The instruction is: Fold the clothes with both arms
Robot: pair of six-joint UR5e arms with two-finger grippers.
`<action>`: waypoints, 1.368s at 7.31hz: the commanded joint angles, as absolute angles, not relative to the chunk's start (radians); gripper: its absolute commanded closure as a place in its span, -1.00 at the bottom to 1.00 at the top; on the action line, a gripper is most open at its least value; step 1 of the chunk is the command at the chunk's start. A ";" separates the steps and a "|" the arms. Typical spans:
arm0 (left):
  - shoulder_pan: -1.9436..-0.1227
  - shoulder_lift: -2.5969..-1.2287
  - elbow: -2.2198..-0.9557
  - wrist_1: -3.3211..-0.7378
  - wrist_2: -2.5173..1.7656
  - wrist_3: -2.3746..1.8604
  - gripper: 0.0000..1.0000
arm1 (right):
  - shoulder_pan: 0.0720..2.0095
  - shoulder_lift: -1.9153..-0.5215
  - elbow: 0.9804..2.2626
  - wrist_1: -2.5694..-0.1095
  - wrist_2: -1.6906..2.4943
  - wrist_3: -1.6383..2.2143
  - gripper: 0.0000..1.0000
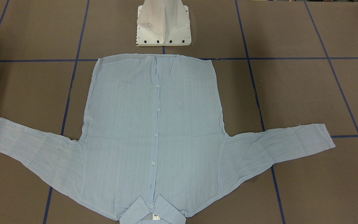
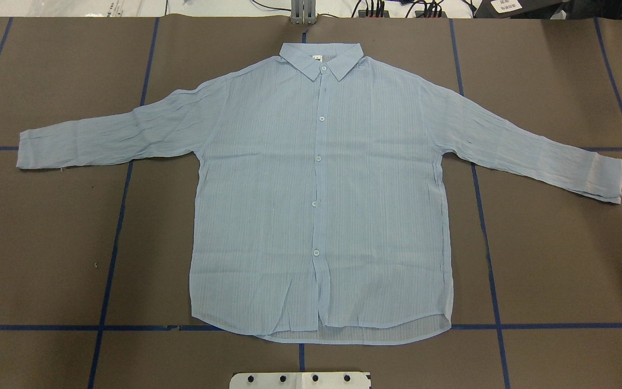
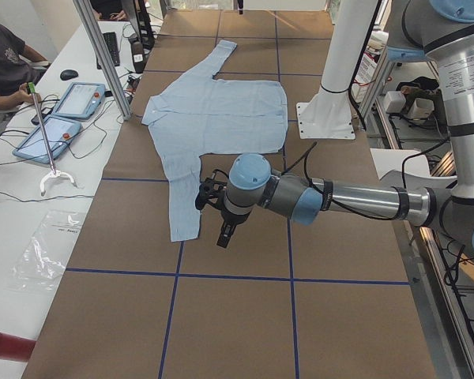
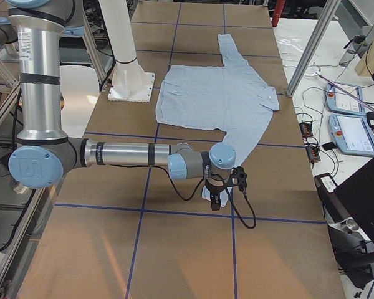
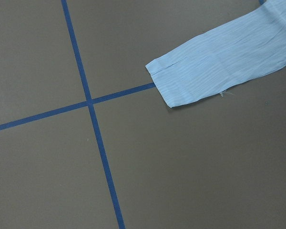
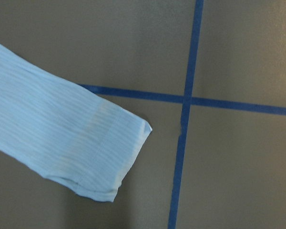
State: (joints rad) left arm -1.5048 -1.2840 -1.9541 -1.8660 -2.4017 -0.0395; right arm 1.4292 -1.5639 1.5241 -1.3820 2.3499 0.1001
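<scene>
The light-blue pinstriped shirt [image 2: 365, 189] lies flat and buttoned on the brown table, front up, with both sleeves spread out to the sides. Its collar [image 1: 152, 214] points away from the robot base. My left gripper [image 3: 223, 235] hovers over the table beside the end of one sleeve, and the left wrist view looks down on that cuff [image 5: 181, 81]. My right gripper [image 4: 215, 199] hangs just past the other cuff [image 6: 105, 157]. Both grippers show only in the side views, and both are open. Neither touches the shirt.
The white pedestal base [image 1: 163, 31] stands just behind the shirt's hem. Blue tape lines [image 2: 111, 243] grid the brown table. A side table along the far edge carries tablets [image 3: 63, 118] and cables, with a person [image 3: 4, 63] seated there. Metal posts [image 3: 103, 55] rise at that edge.
</scene>
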 commanded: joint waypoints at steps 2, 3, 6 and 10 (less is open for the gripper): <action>-1.505 -1.284 -1.956 -1.867 -2.399 -0.038 -1.00 | 1.384 -1.401 1.280 -1.316 2.399 0.149 -0.90; -1.505 -1.288 -1.957 -1.868 -2.396 -0.040 -1.00 | 1.375 -1.370 1.243 -1.315 2.426 0.197 -0.90; -1.505 -1.293 -1.959 -1.870 -2.395 -0.038 -1.00 | 1.327 -1.350 1.181 -1.315 2.427 0.202 -0.90; -1.505 -1.295 -1.963 -1.871 -2.393 -0.038 -1.00 | 1.281 -1.339 1.151 -1.315 2.418 0.202 -0.90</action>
